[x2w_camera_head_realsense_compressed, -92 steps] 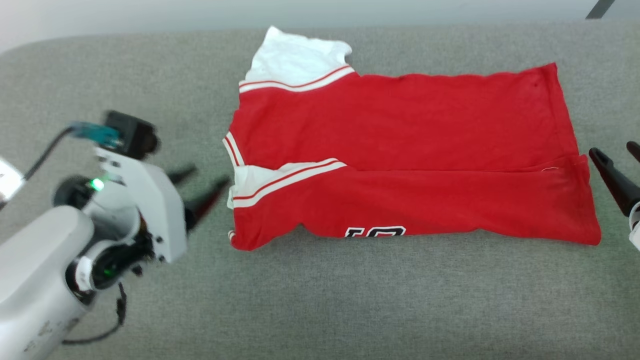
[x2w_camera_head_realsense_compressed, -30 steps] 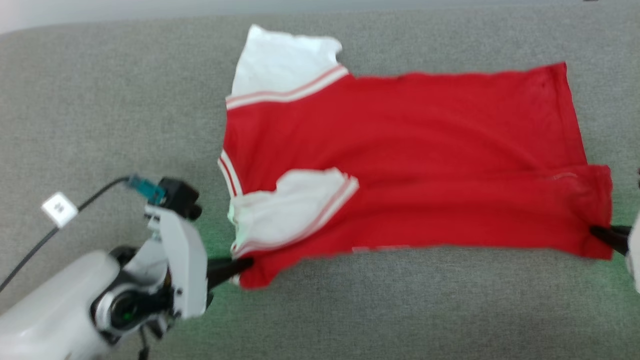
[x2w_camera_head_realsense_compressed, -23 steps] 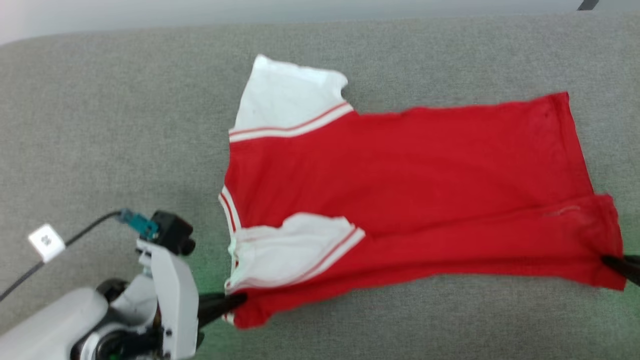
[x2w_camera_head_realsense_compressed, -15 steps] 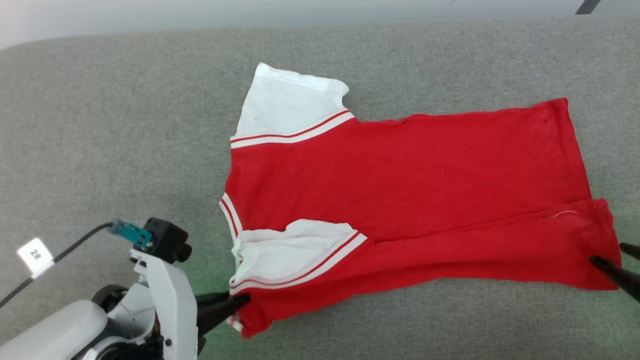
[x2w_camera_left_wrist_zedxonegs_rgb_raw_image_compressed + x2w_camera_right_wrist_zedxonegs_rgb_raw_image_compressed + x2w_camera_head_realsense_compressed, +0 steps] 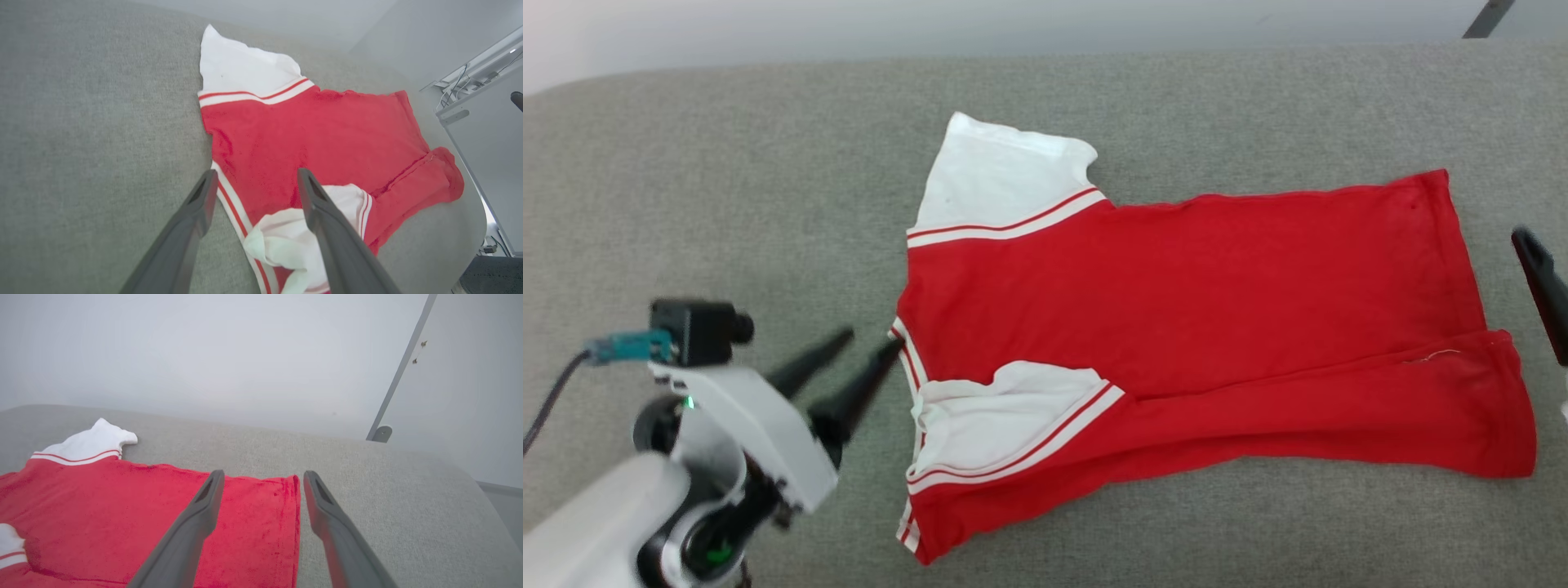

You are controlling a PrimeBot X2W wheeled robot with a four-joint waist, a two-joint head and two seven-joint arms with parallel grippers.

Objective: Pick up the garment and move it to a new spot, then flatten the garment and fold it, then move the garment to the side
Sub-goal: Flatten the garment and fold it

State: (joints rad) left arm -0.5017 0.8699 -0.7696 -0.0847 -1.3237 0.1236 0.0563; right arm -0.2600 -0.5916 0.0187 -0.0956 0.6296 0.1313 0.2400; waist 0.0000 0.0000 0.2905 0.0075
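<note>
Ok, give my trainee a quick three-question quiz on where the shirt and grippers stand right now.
1. True or false: the left gripper is shut on the garment.
2. Which white sleeve lies folded onto the red body? A) the one farther from the robot B) the one nearer the robot
3. Fill in: the right gripper is ____ and holds nothing.
Key: 1 false; 2 B, the near sleeve; 3 open.

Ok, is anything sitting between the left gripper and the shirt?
Nothing visible does. The left gripper hangs open right beside the collar edge of the shirt, above the bare grey surface.
</note>
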